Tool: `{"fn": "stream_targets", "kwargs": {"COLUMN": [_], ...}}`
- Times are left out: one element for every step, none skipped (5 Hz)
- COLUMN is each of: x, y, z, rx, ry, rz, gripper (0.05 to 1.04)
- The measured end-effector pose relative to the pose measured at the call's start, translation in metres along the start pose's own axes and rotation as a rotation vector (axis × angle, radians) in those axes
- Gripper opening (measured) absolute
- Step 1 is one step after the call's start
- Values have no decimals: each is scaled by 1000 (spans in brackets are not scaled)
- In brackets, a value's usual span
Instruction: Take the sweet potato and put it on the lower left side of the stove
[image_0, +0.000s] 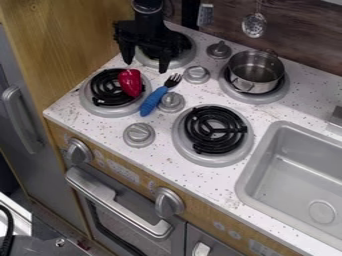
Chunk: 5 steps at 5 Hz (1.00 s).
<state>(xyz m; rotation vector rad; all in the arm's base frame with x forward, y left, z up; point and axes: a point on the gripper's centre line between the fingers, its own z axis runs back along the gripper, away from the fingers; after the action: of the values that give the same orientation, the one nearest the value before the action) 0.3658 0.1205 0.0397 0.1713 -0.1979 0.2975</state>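
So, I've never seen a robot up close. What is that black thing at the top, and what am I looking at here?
This is a single picture, from a fixed camera looking down at a slant on a toy kitchen. The black thing is a robot arm, reaching into view from the top edge; at its end is a black two-finger gripper, which works like a simple hand. Its fingers are spread, and I see nothing held between them. The shiny red sweet potato lies on the black coil burner at the front left. Beside it, on the speckled white countertop, is a fork with a blue handle. A small silver metal pot sits on the back right burner, and a grey sink is at the right.
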Motion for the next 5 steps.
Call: {"fn": "stream_targets", "kwargs": {"x": [-9, -20, -32, -34, -24], "y": [-2, -16, -47, -70, -74], "z": [-13, -19, -20, -17, -17], "rx": [1, -5, -18, -37, -41], "ry": [42, 66, 75, 57, 39], "rz": [-5, -28, -81, -110, -86], "gripper": [999, 999, 999, 999, 999]}}
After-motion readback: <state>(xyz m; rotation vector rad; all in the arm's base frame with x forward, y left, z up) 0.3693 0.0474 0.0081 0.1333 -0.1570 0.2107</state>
